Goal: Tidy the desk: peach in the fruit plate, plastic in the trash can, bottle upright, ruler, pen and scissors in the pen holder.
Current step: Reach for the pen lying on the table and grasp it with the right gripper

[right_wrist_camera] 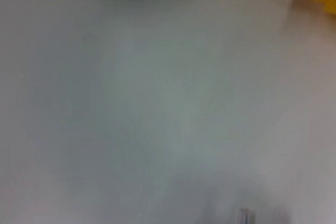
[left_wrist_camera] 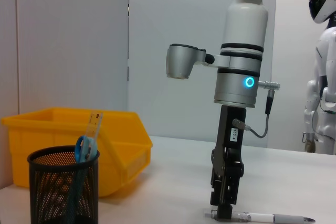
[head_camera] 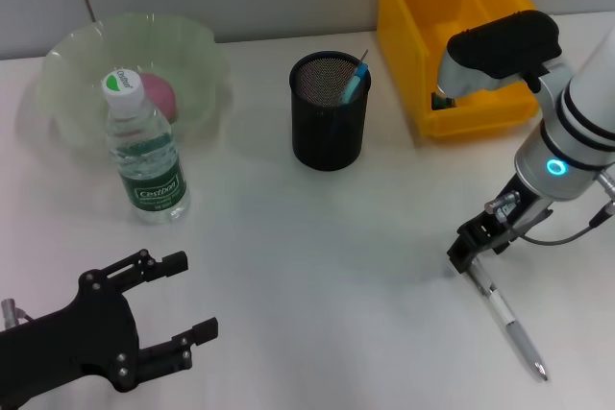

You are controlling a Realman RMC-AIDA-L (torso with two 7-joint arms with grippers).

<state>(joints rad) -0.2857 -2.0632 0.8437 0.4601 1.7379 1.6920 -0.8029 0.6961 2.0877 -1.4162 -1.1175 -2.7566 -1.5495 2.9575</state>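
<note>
A pink peach (head_camera: 159, 93) lies in the green fruit plate (head_camera: 67, 55) at the back left. The water bottle (head_camera: 144, 156) stands upright in front of the plate. The black mesh pen holder (head_camera: 330, 112) holds blue scissors (head_camera: 354, 84) and a ruler; both also show in the left wrist view, scissors (left_wrist_camera: 84, 148) and ruler (left_wrist_camera: 95, 124). A silver pen (head_camera: 509, 319) lies flat on the table at the front right. My right gripper (head_camera: 473, 254) points down with its tip at the pen's far end. My left gripper (head_camera: 192, 295) is open and empty at the front left.
A yellow bin (head_camera: 452, 45) stands at the back right, behind my right arm, and shows in the left wrist view (left_wrist_camera: 73, 145) behind the pen holder (left_wrist_camera: 63, 187). The white table (head_camera: 317, 266) runs between the two arms.
</note>
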